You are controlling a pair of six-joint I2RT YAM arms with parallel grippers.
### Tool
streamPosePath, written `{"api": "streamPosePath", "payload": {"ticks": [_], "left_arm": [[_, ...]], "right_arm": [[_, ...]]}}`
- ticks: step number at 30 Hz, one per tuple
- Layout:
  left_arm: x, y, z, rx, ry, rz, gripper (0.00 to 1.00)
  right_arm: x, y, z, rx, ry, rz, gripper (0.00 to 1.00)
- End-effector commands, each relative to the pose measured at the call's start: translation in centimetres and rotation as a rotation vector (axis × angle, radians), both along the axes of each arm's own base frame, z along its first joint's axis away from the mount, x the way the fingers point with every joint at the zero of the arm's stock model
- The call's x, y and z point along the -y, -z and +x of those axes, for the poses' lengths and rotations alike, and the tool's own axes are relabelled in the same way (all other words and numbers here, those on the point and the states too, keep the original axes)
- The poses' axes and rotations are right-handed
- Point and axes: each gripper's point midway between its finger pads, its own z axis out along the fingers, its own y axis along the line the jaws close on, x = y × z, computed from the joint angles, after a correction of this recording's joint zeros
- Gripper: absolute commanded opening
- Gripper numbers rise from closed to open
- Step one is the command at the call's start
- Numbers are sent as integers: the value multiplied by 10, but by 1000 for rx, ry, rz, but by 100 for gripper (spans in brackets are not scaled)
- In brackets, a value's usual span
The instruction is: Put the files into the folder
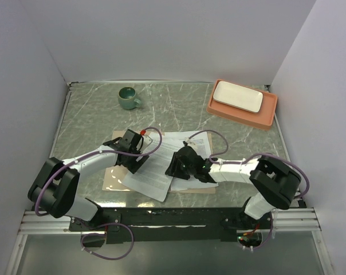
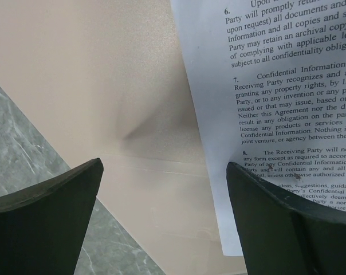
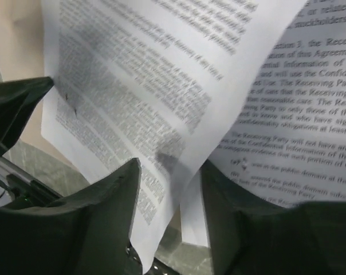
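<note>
The tan folder (image 1: 112, 179) lies open and flat at the near middle of the table, mostly covered by the files. One printed sheet (image 1: 153, 179) lies askew over its left half, and others lie to its right. My left gripper (image 1: 137, 158) is open wide low over bare folder card (image 2: 104, 86), with a sheet's edge (image 2: 276, 86) by its right finger (image 2: 293, 223). My right gripper (image 1: 176, 167) is partly open, with the raised corner of a sheet (image 3: 133, 91) hanging between its jaws above a second sheet (image 3: 299, 132).
A green mug (image 1: 128, 98) stands at the back left. An orange tray (image 1: 268, 112) holding a white plate (image 1: 238, 96) sits at the back right. White walls close in the table on three sides.
</note>
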Motion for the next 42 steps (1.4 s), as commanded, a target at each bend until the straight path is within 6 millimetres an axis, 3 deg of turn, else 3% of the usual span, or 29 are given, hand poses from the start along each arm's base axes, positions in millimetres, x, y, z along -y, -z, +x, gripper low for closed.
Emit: {"api": "streamPosePath", "payload": {"ticks": [1, 10, 15, 18, 19, 20, 24, 26, 27, 28, 30, 31, 33, 34, 39, 40, 42], "left_arm": [[-17, 8, -11, -30, -1, 82, 97], [-15, 3, -10, -30, 2, 78, 98], [-14, 0, -11, -31, 1, 65, 98], [-14, -2, -12, -34, -2, 61, 98], [-13, -4, -12, -31, -6, 57, 98], [-13, -6, -12, -31, -6, 53, 98], [-9, -30, -10, -13, -9, 22, 96], [-9, -51, -5, 14, -18, -9, 96], [-11, -58, -3, 23, -25, -20, 96], [-15, -75, 5, 58, -48, -45, 96], [-23, -89, 7, 60, -66, -79, 96], [-37, -104, 15, 92, -101, -93, 96], [-50, -113, 17, 91, -123, -115, 96], [-70, -118, 21, 109, -157, -105, 96], [-118, -108, 18, 85, -217, -91, 96], [-132, -101, 15, 69, -242, -92, 96], [-142, -90, 11, 45, -261, -105, 96]], "right_arm": [[-14, -4, 9, 11, -44, 124, 48], [-39, -29, 13, 47, -136, 274, 35], [-42, -30, 16, 39, -146, 265, 28], [-43, -30, 17, 34, -154, 245, 12], [-39, -28, 16, 33, -162, 219, 0], [-38, -31, 18, 44, -160, 207, 0], [-34, -58, 25, 137, -204, 158, 0], [-29, -71, 27, 156, -222, 131, 0], [-32, -86, 33, 200, -247, 126, 0], [-29, -97, 36, 221, -248, 120, 0], [-29, -112, 38, 262, -281, 95, 0], [-28, -121, 41, 291, -289, 96, 0], [-27, -133, 51, 351, -307, 79, 0], [-27, -135, 54, 361, -322, 78, 0], [-38, -152, 72, 441, -474, 135, 0], [-40, -148, 72, 435, -507, 135, 0], [-41, -150, 79, 504, -553, 97, 0]]}}
